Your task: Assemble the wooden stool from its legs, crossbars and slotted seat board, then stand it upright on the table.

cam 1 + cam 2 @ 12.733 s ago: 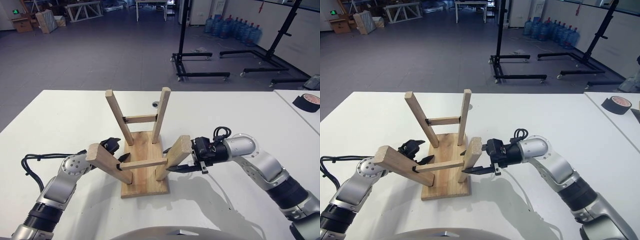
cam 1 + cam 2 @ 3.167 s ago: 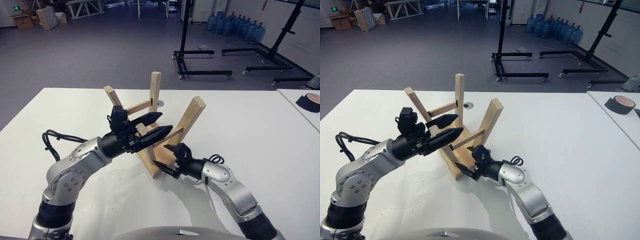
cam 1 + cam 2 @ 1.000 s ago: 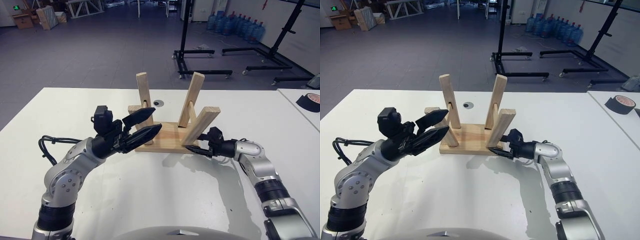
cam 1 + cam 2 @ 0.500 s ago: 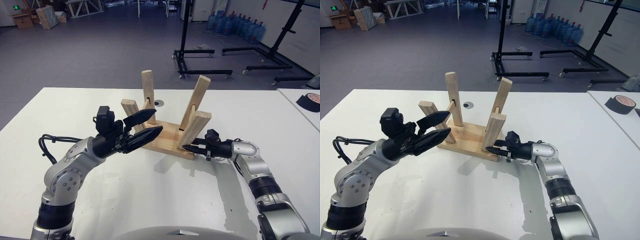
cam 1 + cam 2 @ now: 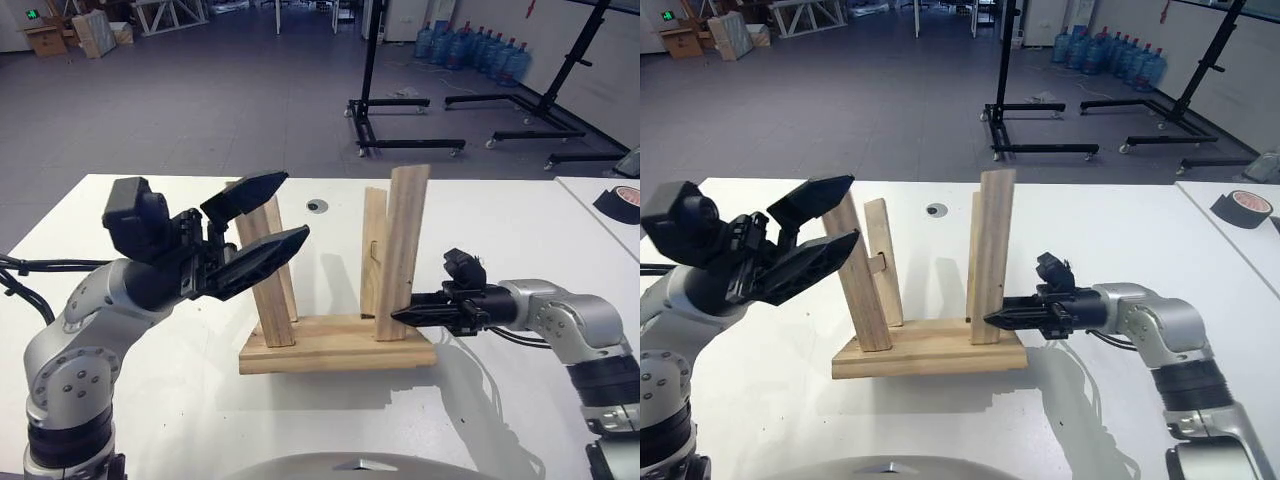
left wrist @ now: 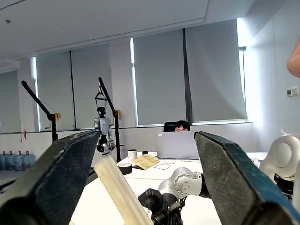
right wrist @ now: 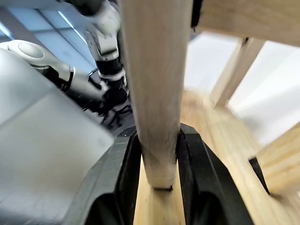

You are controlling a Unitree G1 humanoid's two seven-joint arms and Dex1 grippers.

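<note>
The wooden stool is upside down, its seat board (image 5: 335, 352) held up off the white table (image 5: 150, 420) and its legs pointing up. My left gripper (image 5: 294, 205) is open, raised above the table, with its fingers empty, nearer me than the left front leg (image 5: 270, 290); in the left wrist view that leg (image 6: 117, 192) slants up between the open fingers. My right gripper (image 5: 398, 316) is shut on the right front leg (image 5: 407, 240) just above the board. The right wrist view has this leg (image 7: 152, 84) pinched between both fingers (image 7: 121, 180).
A black tape roll (image 5: 618, 202) lies on a neighbouring table at the far right. A small round fitting (image 5: 316, 207) sits in the tabletop behind the stool. A black cable (image 5: 12, 266) trails off the left arm. Bare tabletop lies to either side of the stool.
The stool has turned and risen, board now off the table. My left gripper rose, still open, to the near side of the left leg. My right gripper closed further on its leg.
</note>
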